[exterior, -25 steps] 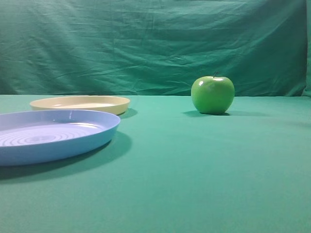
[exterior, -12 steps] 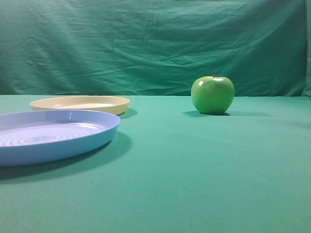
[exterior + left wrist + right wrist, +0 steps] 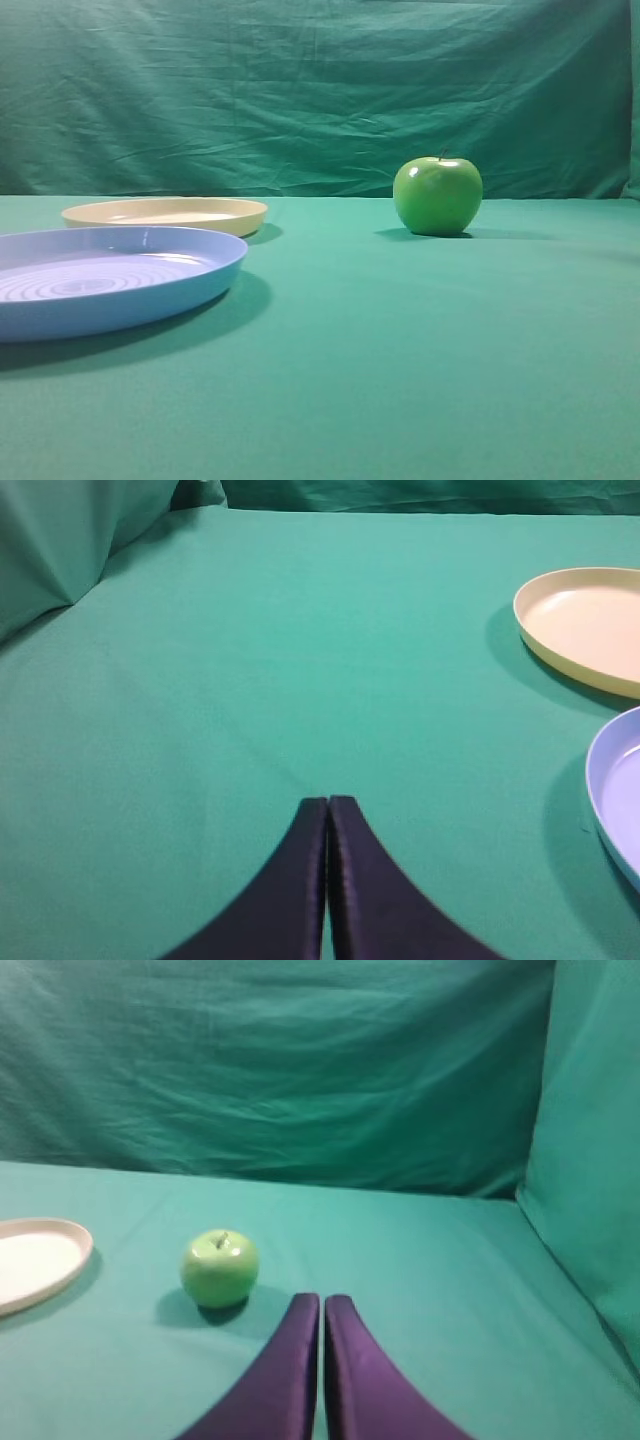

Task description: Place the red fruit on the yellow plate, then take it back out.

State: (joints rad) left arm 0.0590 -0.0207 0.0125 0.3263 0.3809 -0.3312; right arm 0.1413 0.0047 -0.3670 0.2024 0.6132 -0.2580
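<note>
The red fruit is out of view in every frame. The yellow plate [image 3: 165,213] lies empty at the back left; it also shows in the left wrist view [image 3: 585,625] and at the left edge of the right wrist view [image 3: 35,1260]. My left gripper [image 3: 328,801] is shut with nothing between its fingers, over bare cloth to the left of both plates. My right gripper [image 3: 322,1299] is shut and empty too, just right of the green apple [image 3: 220,1268]. Neither gripper shows in the exterior view.
A glossy green apple [image 3: 437,195] stands at the back right. A larger light-blue plate [image 3: 105,277] with concentric rings sits front left, its rim also in the left wrist view [image 3: 615,790]. Green cloth covers the table and rises as a backdrop behind and at the sides.
</note>
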